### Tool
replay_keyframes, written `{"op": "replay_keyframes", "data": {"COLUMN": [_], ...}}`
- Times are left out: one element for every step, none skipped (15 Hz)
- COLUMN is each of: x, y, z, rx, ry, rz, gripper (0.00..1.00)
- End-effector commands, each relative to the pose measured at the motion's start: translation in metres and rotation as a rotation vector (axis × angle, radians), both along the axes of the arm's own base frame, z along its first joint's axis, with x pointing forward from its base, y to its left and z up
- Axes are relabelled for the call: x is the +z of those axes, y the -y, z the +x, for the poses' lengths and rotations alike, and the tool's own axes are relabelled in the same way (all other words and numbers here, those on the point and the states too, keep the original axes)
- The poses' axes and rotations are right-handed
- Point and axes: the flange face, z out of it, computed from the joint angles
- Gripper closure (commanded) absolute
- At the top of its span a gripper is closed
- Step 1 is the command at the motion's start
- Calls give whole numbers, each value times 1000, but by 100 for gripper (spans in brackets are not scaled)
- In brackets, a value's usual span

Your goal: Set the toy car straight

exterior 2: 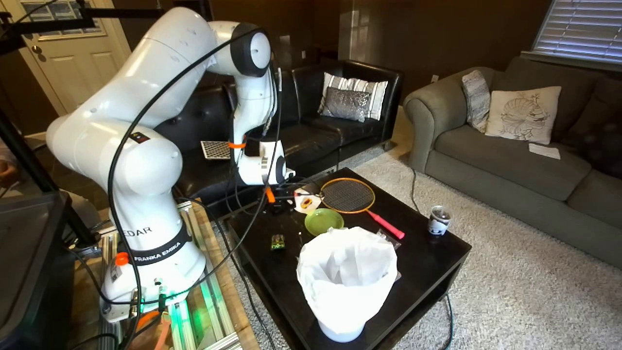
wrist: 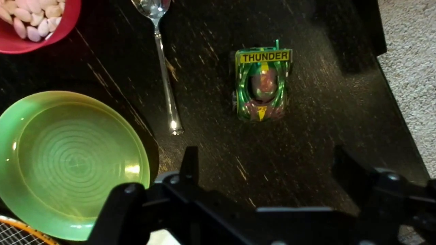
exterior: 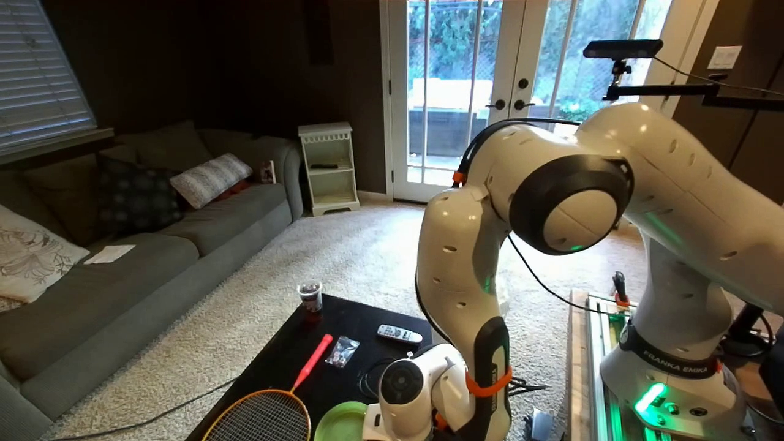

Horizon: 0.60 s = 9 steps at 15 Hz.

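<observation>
The car [wrist: 263, 86] stands on the table [wrist: 207, 102], seemingly right way up, between the spoon [wrist: 163, 66] and the table's edge. The gripper [wrist: 265, 153] has its fingers apart, only bare table showing between the tips; the car lies beyond them, so gripping, turning and letting go all seem undone, unless its slant to the edge already counts as straight. Which line it should match, nothing shows. The arm [exterior: 456, 263] probably hides the car in an exterior view, the car's wheels are mostly lost in shadow, and the spoon's tip is cut off.
</observation>
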Motion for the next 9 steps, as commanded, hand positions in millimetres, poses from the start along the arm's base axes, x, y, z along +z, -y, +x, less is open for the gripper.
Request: {"op": "replay_keyframes", "data": {"x": [-29,-35,-40,-47,-52,-58,-63,-67,-71], "y": [0,1,3,4,5,7,8,9,9], "z": [-1,-2,-4,-6,-7,-9,-10,-10,-10], "rx": [-23,-22,-20,-11,-10,-10,-10,-13,-17], "ry": [-3,-5,-7,-17,-25,-32,-35,-38,-38], "rz": [39,40,34,39,30,30,30,30,30], "gripper": [0,0,0,0,0,0,0,0,0]}}
